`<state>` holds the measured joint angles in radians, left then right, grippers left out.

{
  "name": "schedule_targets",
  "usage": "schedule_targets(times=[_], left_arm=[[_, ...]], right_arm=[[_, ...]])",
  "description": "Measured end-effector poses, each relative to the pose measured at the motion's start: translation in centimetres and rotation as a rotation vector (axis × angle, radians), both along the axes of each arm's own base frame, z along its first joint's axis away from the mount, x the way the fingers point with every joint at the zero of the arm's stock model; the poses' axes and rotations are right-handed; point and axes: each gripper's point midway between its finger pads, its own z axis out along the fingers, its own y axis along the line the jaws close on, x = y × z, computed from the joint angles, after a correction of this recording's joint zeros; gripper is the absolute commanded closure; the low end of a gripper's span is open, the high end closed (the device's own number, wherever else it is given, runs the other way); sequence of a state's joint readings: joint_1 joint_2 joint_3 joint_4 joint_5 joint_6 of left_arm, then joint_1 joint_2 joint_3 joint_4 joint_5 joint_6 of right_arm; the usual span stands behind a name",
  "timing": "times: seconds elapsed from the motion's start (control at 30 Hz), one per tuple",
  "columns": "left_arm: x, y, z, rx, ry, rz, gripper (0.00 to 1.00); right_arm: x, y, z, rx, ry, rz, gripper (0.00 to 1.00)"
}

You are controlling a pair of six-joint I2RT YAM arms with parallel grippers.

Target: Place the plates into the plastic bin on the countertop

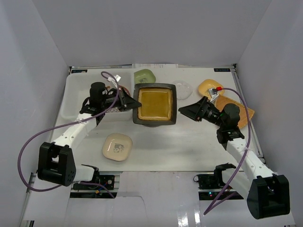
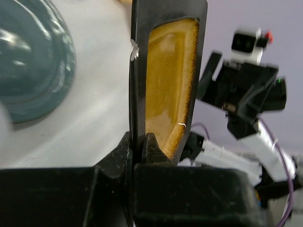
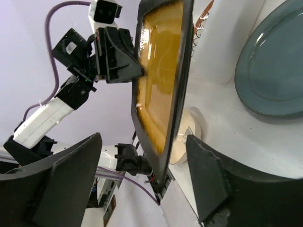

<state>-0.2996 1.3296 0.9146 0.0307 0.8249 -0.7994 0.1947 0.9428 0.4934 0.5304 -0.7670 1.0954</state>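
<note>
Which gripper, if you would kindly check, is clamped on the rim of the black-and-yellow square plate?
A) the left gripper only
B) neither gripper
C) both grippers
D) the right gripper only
A: in the left wrist view the left gripper pinches the edge of the black-and-yellow square plate, while the right gripper is wide open, its fingers spread clear of the plate's opposite edge.

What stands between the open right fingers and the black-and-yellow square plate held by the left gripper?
Nothing visible does. The right wrist view shows the square plate edge-on, straight ahead between the open right fingers, with only free space before it. The left gripper holds its opposite edge.
</note>
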Motion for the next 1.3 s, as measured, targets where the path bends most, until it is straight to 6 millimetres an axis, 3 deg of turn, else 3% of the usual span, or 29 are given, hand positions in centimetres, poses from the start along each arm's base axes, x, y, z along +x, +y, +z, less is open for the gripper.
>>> schedule_targets(times=[0.1,0.27,0.37,0.57,0.83,1.13,1.3], left_arm=[[2.8,5.0,0.4,-0.041,0.049,0.164,1.00],[7.4,15.0,3.3,-0.116,-0.005,0.479,1.00],[8.6,18.4,4.0,-0.113,-0.021,0.593,1.00],[9.3,21.5,1.2,-0.018,0.042,0.725,1.00],[10.6,24.7,-5.3,0.159,0.179,0.848,1.00],[13.0,25.7,-11.5,0.220,0.324,0.802,1.00],[13.8,25.7,-12.5,0.214,0.373,0.765,1.00]], right_arm=[[0.1,0.1,0.2,0.000,-0.019,0.003,0.19],[0.5,0.1,-0.2,-0.009,-0.021,-0.002,0.19],[1.2,0.1,-1.2,-0.053,-0.028,-0.025,0.21],[4.7,0.5,-5.0,-0.222,-0.012,-0.111,0.25],[6.8,3.5,-14.5,-0.359,0.160,-0.095,0.28],[8.8,3.7,-19.3,-0.371,0.230,-0.142,0.23],[9.6,3.9,-21.3,-0.366,0.272,-0.155,0.24]])
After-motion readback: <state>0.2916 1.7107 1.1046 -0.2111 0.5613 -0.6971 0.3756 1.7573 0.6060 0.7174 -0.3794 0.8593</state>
